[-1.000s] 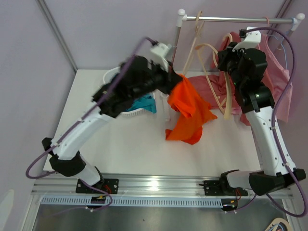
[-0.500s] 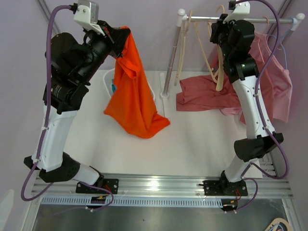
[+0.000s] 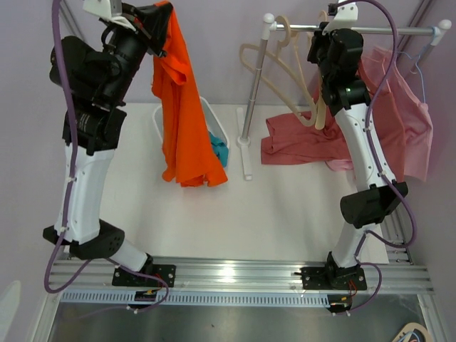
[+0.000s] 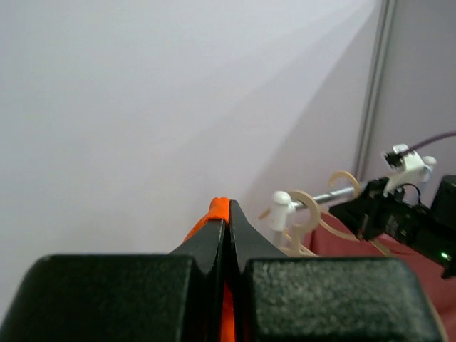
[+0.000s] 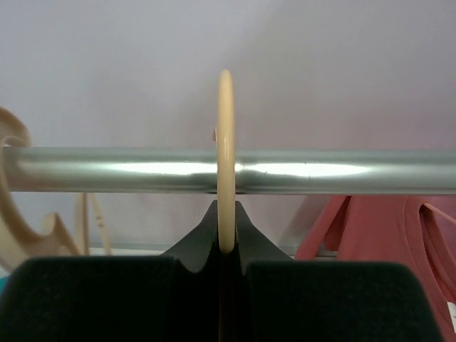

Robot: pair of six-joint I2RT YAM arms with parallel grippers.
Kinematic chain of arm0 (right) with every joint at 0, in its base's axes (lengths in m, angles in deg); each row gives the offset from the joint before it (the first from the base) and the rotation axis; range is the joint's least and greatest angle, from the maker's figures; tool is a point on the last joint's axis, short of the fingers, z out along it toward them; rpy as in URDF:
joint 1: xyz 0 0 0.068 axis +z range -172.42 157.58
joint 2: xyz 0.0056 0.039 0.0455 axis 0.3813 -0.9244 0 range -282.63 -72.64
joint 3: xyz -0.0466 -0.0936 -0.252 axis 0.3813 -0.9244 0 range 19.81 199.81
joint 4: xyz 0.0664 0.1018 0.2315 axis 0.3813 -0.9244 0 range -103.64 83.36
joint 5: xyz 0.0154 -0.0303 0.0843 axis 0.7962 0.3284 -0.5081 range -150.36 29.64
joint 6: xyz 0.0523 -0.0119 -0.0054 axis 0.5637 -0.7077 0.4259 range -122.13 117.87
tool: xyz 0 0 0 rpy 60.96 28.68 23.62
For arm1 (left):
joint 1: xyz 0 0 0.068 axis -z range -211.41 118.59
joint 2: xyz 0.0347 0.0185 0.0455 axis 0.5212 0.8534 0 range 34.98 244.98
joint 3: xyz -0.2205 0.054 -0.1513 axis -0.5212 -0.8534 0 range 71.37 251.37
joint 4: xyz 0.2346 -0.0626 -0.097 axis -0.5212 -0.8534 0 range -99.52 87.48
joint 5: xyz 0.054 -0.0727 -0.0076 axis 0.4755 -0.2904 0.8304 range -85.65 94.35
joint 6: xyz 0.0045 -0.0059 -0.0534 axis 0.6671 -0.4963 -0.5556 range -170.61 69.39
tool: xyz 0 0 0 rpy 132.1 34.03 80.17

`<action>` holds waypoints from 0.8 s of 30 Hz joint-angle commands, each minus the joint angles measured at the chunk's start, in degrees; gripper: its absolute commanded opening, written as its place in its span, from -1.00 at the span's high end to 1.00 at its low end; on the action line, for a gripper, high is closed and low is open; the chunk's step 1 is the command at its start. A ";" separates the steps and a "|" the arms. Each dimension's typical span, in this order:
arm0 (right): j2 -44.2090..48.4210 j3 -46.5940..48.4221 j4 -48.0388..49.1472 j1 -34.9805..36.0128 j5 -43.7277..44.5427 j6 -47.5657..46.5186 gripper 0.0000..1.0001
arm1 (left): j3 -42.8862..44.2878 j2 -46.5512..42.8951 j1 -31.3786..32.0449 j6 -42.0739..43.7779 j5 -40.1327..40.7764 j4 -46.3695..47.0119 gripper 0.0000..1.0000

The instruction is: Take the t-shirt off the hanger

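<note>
My left gripper (image 3: 158,16) is raised high at the upper left, shut on the orange t-shirt (image 3: 182,121), which hangs straight down over the white basket (image 3: 214,122). Orange cloth shows between its closed jaws in the left wrist view (image 4: 219,208). My right gripper (image 3: 325,28) is up at the metal rail (image 3: 370,30), shut on the cream hanger (image 3: 318,107). In the right wrist view the hanger's hook (image 5: 226,157) rises from between the jaws and crosses the rail (image 5: 335,171). The hanger is bare.
Another cream hanger (image 3: 274,60) swings from the rail's left end near the rack post (image 3: 251,107). A pink garment (image 3: 299,142) lies on the table under the rail, and another pink garment (image 3: 402,114) hangs at the right. Teal cloth (image 3: 217,149) lies in the basket.
My left gripper has lifted the orange t-shirt higher and to the left, above the basket. My right gripper has moved the bare hanger level to the rail.
</note>
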 commanded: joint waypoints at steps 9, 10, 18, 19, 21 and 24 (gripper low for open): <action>-2.20 4.00 2.83 -1.48 -2.21 0.05 1.00 | 2.26 13.34 -10.52 3.59 1.78 17.36 0.99; -1.84 3.38 2.66 -1.39 -2.99 0.31 1.00 | -1.49 13.43 -11.31 1.14 1.79 18.06 0.99; 2.12 -5.32 5.64 -1.48 -3.70 0.40 1.00 | -4.00 20.02 -17.82 -8.02 0.56 21.94 0.99; 2.12 -5.41 5.03 -1.48 -3.70 0.31 1.00 | -3.12 20.90 -17.83 -9.07 1.43 20.10 0.99; 2.20 -6.02 4.94 -1.56 -3.27 0.31 0.72 | -5.21 21.26 -17.83 -10.30 1.70 19.73 0.99; 2.47 -6.38 4.68 -1.91 -3.26 0.66 0.38 | -14.43 19.25 -17.74 -15.48 10.20 18.68 0.99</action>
